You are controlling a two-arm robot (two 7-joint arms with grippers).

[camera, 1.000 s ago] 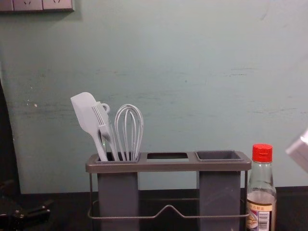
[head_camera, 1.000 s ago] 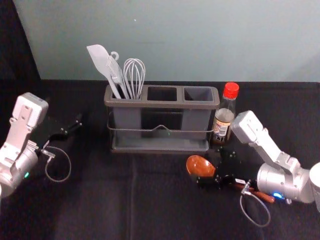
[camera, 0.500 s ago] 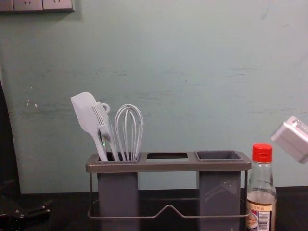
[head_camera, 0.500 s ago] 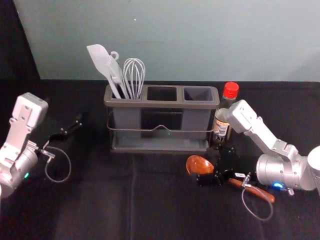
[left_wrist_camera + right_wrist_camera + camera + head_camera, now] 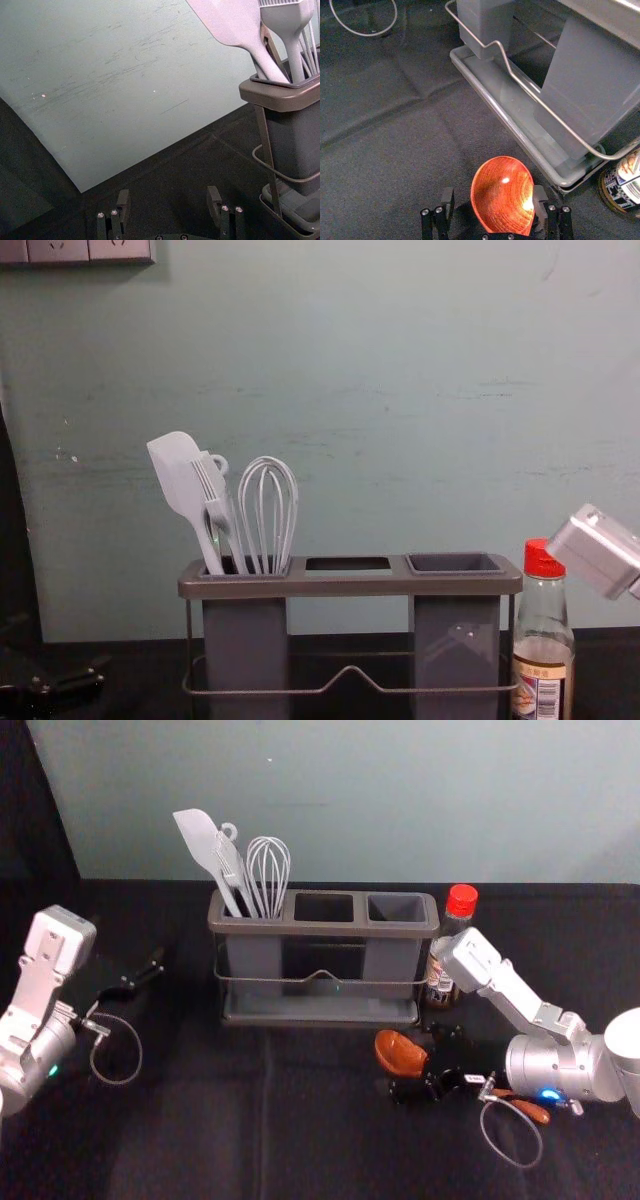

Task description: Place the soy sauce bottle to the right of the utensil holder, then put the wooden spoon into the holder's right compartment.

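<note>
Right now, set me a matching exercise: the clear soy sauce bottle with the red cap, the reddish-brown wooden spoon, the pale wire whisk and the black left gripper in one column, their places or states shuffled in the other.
1. soy sauce bottle
2. wooden spoon
3. wire whisk
4. left gripper

A. in the left compartment
B. in front of the holder, bowl between the fingers of the right gripper
C. off to the holder's left, fingers apart
D. upright beside the holder's right end

Pairs: 1-D, 2-B, 3-A, 4-C
</note>
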